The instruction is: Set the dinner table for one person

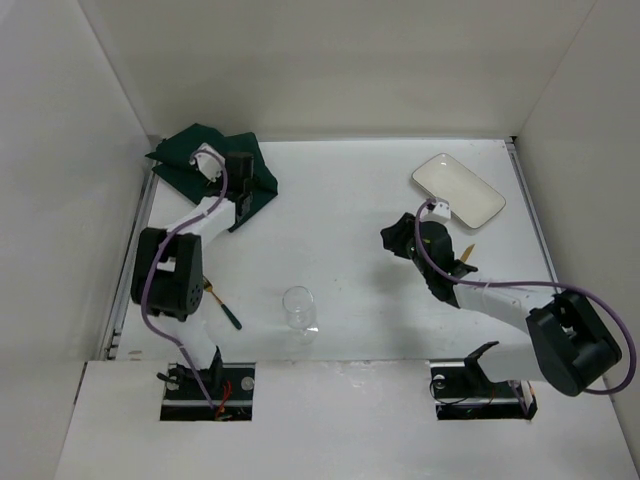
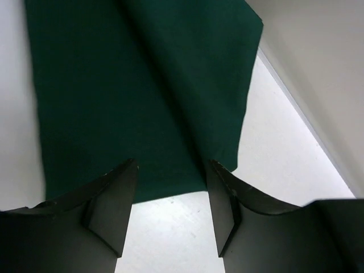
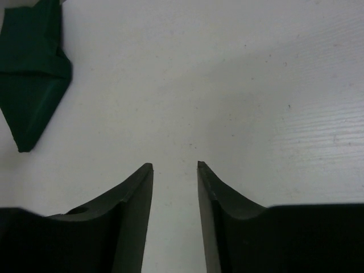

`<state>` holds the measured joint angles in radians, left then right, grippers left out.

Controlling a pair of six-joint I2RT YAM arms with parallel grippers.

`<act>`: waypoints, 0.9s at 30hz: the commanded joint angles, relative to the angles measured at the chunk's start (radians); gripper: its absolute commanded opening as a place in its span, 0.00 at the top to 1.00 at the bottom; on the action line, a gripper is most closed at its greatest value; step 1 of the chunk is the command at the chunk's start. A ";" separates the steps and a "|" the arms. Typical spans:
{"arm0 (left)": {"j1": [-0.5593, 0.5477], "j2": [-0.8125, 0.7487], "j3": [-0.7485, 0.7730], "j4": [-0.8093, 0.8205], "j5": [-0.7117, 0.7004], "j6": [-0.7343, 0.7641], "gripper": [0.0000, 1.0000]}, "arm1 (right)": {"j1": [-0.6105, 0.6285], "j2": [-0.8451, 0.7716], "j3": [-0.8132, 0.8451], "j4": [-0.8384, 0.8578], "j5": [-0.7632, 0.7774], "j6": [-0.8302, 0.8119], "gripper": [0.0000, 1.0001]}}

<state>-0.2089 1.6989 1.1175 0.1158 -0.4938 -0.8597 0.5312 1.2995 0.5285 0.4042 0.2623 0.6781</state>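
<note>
So the dinner table (image 1: pixel 340 200) is the big white top filling the whole overhead view, and the stuff is scattered round its edges. A crumpled dark green placemat (image 1: pixel 190 160) is up at 11 o'clock, and the left gripper (image 1: pixel 240 190) is right over it. Its jaws are about half open with nothing in them, and in the wrist view the cloth edge sits just past the tips. The right gripper (image 1: pixel 390 238) is at about 2 o'clock, pointing toward 9, with its jaws a modest gap apart and empty above bare table. A white rectangular dish (image 1: pixel 458 190) is just behind it. A wine glass (image 1: pixel 297 310) stands at 6 o'clock, and a dark-handled utensil (image 1: pixel 225 308) lies at 7, half tucked beside the left arm.
</note>
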 commanded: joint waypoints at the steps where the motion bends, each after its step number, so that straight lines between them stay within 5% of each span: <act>1: -0.019 0.114 0.126 -0.005 0.017 0.028 0.51 | -0.001 0.012 0.027 0.041 -0.011 -0.003 0.51; 12: -0.022 0.404 0.366 -0.021 0.040 0.016 0.51 | 0.013 0.055 0.056 0.036 -0.032 -0.018 0.43; 15: -0.022 0.452 0.386 -0.010 0.125 0.008 0.60 | 0.019 0.072 0.068 0.030 -0.037 -0.025 0.43; 20: -0.039 0.427 0.210 0.165 0.222 0.007 0.86 | 0.020 0.061 0.059 0.033 -0.035 -0.025 0.43; 27: -0.108 0.355 0.016 0.232 0.360 0.008 0.95 | 0.020 0.060 0.061 0.027 -0.031 -0.026 0.43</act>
<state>-0.2539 2.0880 1.2213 0.4068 -0.2699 -0.8619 0.5446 1.3659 0.5564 0.4007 0.2283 0.6659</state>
